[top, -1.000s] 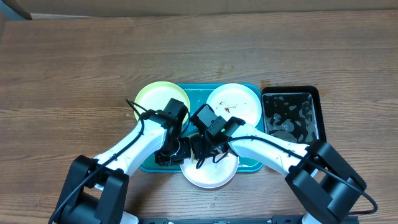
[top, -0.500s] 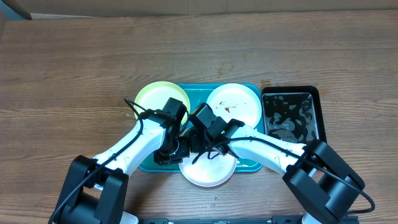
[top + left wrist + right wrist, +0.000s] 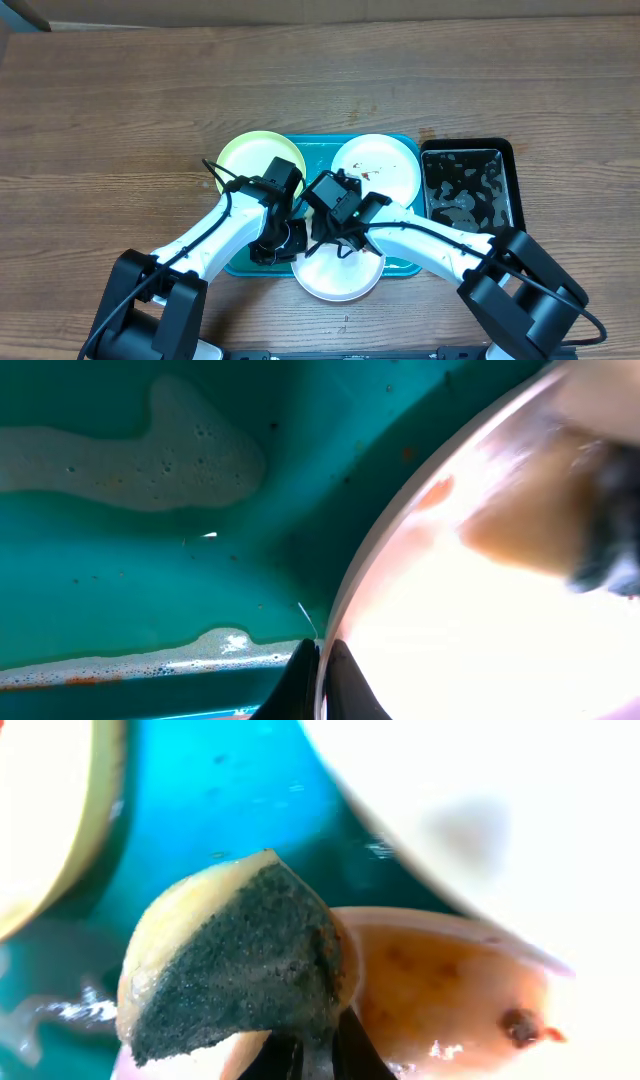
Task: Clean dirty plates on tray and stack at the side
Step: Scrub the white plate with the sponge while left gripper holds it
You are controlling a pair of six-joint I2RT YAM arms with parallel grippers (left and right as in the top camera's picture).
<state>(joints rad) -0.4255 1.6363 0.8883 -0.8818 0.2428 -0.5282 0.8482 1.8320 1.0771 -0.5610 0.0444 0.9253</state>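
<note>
Plates: 3. Yellow-green plate [image 3: 255, 158] back-left on tray; back white plate [image 3: 385, 168], brown-smeared, back-right; front white plate [image 3: 340, 278] overhangs near rim.
Tray: 1, teal [image 3: 318, 155].
Black tub: 1 [image 3: 468, 145], just right of tray, holds water.
Left gripper [image 3: 320, 665]: pinching front white plate's rim.
Right gripper [image 3: 318, 1055]: pinching 1 sponge [image 3: 240, 970], dark scrub face up.
Wrist views only: foam [image 3: 150, 460] on tray floor; brown film beside sponge.

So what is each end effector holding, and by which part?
Left end effector pinches the white plate by its rim. Right end effector grips a sponge by its lower edge.
</note>
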